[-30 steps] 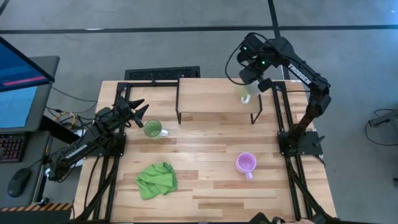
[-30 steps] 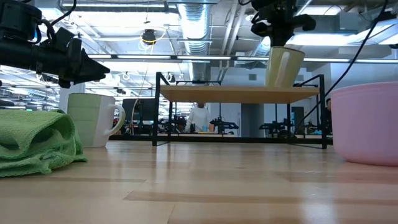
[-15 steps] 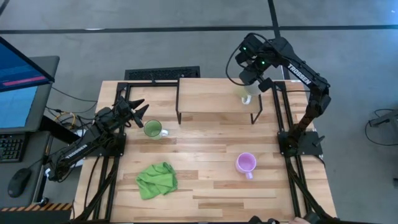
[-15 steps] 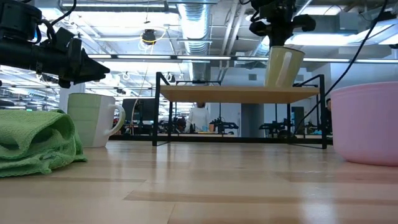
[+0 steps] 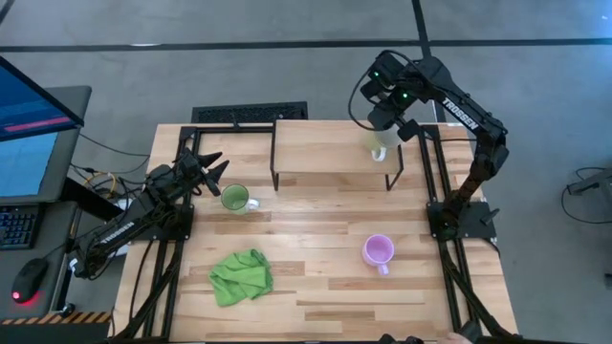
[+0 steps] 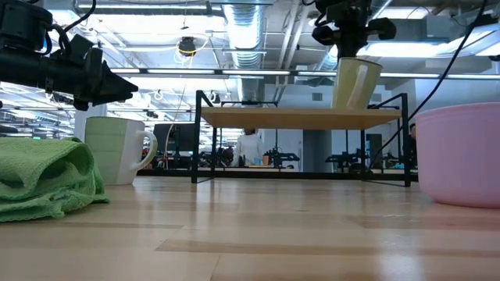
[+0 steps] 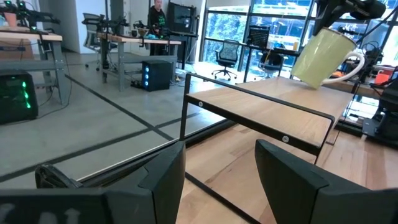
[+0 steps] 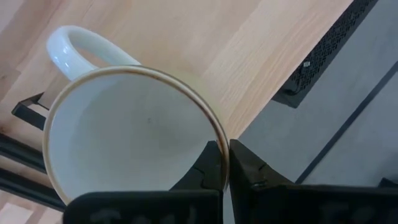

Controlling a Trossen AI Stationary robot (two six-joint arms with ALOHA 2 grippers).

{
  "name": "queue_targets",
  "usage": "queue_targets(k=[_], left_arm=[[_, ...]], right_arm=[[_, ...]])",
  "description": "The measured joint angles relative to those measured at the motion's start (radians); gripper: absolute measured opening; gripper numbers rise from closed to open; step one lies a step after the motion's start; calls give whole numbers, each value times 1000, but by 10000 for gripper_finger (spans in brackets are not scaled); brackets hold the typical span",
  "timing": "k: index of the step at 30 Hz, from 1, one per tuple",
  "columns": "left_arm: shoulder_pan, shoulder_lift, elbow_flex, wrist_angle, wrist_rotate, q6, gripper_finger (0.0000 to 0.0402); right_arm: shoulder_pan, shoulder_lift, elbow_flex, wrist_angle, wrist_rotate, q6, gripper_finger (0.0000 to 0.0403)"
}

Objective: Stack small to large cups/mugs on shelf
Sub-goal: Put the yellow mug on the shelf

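Left gripper point(image 5: 212, 170): I see it part open, just beside the green mug point(image 5: 235, 199) on the table.
Right gripper point(image 5: 384, 136): pinching the cream mug's point(image 6: 356, 83) rim, tilted over the shelf's point(image 5: 325, 145) right end.
Purple mug point(image 5: 378, 251): on the table, well apart.

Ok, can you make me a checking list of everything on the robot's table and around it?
Surface: wooden table, light planks, a low shelf at its back.
Job's things: cream mug tilted at the shelf's right end, pinched by its rim; green mug left of centre; purple mug on the right. None stacked yet.
Clutter: green cloth near the front left.
Grippers: right gripper shut on the cream mug; left gripper open, beside the green mug, holding nothing.
Cables: black cables loop by both arms.
Surroundings: grey floor, a monitor at left, a person far behind.
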Motion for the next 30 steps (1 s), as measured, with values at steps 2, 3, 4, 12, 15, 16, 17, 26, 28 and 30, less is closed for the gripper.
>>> queue_targets(k=[2,3,4,12,15,16,17,26,28,30], left_arm=[[0,0,0,0,0,0,185],[0,0,0,0,0,0,185],[0,0,0,0,0,0,185],[0,0,0,0,0,0,185],[0,0,0,0,0,0,185],[0,0,0,0,0,0,185],[0,0,0,0,0,0,185],[0,0,0,0,0,0,185],[0,0,0,0,0,0,185],[0,0,0,0,0,0,185]], right_arm=[[0,0,-1,0,-8,-14,18],[0,1,-1,0,-9,-14,18],[0,4,-1,0,-11,-15,18],[2,58,6,18,-28,-10,18],[7,59,5,30,-29,-22,18],[7,59,5,34,-30,-22,18],[5,60,5,34,-33,-21,18],[-15,61,3,41,-49,-27,18],[-17,61,3,44,-49,-28,18],[-24,61,2,45,-51,-29,18]])
